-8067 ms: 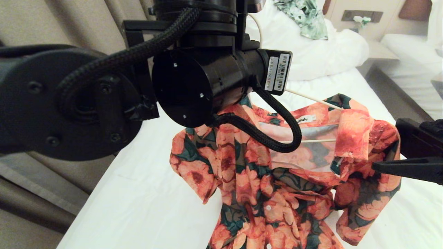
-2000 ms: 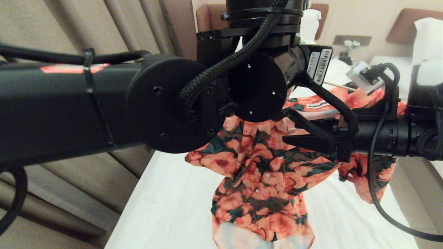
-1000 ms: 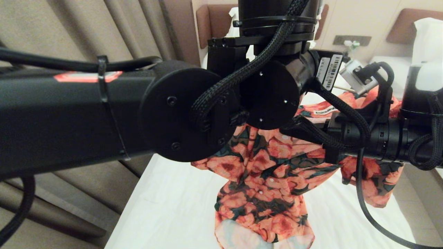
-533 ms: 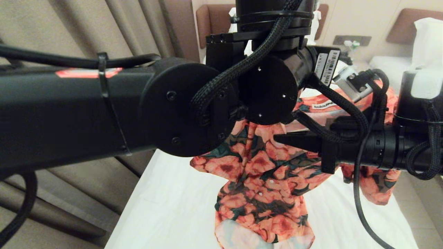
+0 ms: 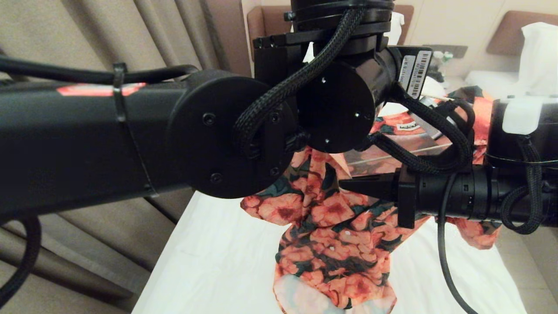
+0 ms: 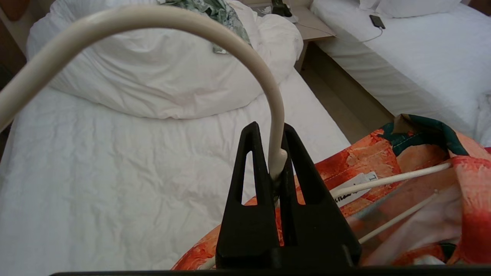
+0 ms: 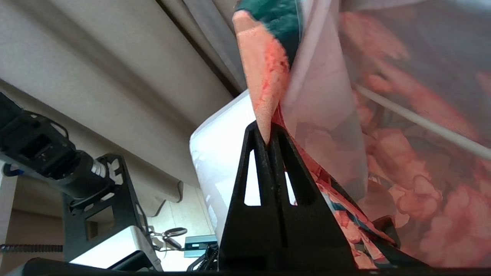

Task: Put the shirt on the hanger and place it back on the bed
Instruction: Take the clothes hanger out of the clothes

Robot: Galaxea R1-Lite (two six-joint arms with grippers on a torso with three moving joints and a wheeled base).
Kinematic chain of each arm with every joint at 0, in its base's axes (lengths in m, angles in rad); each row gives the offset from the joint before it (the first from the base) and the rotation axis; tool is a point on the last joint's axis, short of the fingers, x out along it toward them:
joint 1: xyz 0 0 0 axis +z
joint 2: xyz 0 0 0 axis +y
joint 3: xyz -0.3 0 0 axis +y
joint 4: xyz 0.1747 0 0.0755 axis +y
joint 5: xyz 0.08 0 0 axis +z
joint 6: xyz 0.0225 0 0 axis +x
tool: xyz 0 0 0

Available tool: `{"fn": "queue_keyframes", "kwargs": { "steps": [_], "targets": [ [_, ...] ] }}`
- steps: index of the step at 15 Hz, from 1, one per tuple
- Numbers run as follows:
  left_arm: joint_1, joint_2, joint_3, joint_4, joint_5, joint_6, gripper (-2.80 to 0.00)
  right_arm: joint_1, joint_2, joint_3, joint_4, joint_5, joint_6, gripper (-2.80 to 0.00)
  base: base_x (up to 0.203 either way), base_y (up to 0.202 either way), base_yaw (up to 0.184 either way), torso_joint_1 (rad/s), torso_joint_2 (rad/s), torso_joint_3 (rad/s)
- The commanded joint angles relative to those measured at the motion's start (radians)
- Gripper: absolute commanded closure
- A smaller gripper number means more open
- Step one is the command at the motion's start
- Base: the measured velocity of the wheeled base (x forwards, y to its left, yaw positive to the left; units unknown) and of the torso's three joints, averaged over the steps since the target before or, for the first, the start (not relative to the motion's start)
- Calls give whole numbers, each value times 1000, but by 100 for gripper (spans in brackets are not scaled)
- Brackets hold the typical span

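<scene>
While the left gripper (image 6: 273, 168) keeps the hanger (image 6: 245, 57) pinched, the right gripper (image 7: 268, 134), clamped on the shirt (image 5: 335, 235), has drawn its front edge further across, advancing the draping.

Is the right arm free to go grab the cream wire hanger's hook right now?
Probably not: the right gripper is shut on the floral shirt, and the left gripper already clamps the cream wire hanger at the hook's base.

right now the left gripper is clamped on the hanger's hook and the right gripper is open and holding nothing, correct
Not quite. The left gripper is clamped on the hanger hook, but the right wrist view shows the right gripper shut on an edge of the shirt.
</scene>
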Motion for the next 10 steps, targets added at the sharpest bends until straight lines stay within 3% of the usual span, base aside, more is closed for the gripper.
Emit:
{"fn": "queue_keyframes", "kwargs": {
  "steps": [1, 6, 7, 10],
  "targets": [
    [2, -4, 0, 0, 5, -1, 0, -1, 8, 0, -6, 2, 1, 0, 0, 0, 0, 0, 0, 0],
    [2, -31, 16, 3, 6, -9, 0, -3, -1, 1, -5, 2, 0, 0, 0, 0, 0, 0, 0, 0],
    [3, -31, 16, 3, 6, -10, 0, -3, -1, 0, -5, 0, 0, -280, 0, 0, 0, 0, 0, 0],
    [10, -36, 16, 8, 7, -11, 0, -7, -7, -2, -4, -1, 1, -280, 0, 0, 0, 0, 0, 0]
  ]
}}
